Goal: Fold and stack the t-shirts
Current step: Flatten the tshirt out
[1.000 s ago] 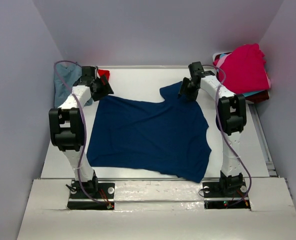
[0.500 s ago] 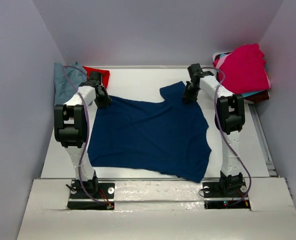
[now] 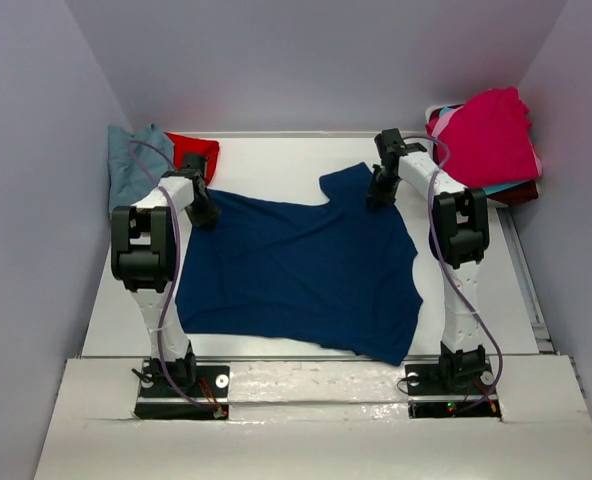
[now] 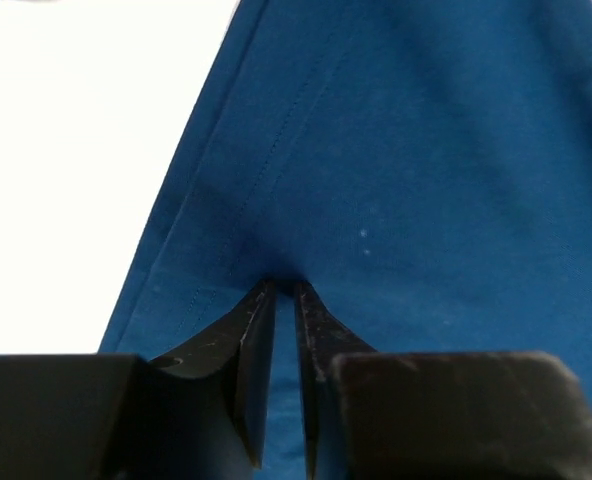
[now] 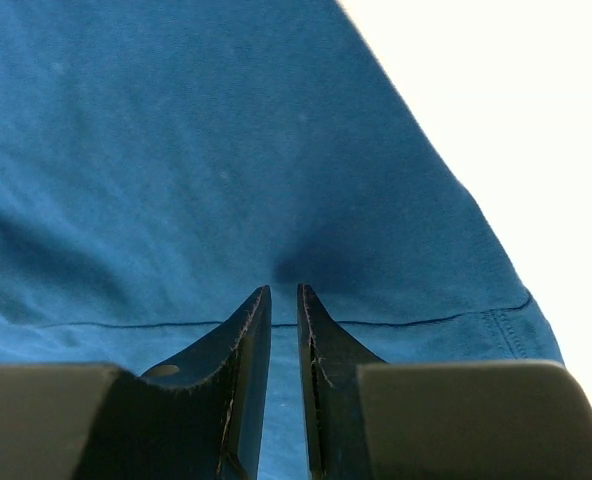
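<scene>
Top external view shows the navy t-shirt (image 3: pixel 296 270) lying spread out, the left gripper (image 3: pixel 204 212) pinching cloth at its far-left edge, the right gripper (image 3: pixel 378 196) pinching its far-right edge.

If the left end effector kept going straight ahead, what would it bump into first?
The navy t-shirt. The left end effector is pinching its cloth right at the tips, and the table probably lies just underneath.

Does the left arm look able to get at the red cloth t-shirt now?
Probably yes: the red cloth t-shirt lies just beyond the left gripper, nothing between. But its jaws pinch the navy cloth t-shirt; release first.
</scene>
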Tool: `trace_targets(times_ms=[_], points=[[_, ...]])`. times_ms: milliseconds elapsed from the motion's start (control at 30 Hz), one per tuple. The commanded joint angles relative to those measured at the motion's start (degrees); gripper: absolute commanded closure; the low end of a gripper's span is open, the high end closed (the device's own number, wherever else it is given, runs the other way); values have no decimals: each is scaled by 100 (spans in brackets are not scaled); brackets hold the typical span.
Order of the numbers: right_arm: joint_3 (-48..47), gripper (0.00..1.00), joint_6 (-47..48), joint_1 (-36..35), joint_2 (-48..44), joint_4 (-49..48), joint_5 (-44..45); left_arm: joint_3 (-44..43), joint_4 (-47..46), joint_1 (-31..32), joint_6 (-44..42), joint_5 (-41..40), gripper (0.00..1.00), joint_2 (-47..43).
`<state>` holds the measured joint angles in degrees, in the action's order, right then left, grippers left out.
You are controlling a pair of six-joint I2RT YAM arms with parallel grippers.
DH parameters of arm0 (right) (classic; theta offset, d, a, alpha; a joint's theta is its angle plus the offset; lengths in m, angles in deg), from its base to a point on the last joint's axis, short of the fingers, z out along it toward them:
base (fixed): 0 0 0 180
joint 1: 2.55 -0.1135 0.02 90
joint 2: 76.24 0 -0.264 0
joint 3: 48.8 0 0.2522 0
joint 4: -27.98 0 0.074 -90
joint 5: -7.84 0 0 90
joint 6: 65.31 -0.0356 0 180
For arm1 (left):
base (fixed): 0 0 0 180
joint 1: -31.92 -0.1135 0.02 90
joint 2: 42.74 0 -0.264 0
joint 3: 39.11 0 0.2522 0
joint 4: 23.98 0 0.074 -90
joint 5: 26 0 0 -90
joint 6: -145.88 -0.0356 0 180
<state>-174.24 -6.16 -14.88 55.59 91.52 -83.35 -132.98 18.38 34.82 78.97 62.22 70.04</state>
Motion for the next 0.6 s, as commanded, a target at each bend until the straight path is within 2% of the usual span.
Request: trace_targets(times_ms=[0,567], points=[[-135,77,-35,39,123,146,234,49,216,-17,81,-182,77,78],[-249,77,-53,258,361,542,813,426,383,-17,73,-217,79,-79]])
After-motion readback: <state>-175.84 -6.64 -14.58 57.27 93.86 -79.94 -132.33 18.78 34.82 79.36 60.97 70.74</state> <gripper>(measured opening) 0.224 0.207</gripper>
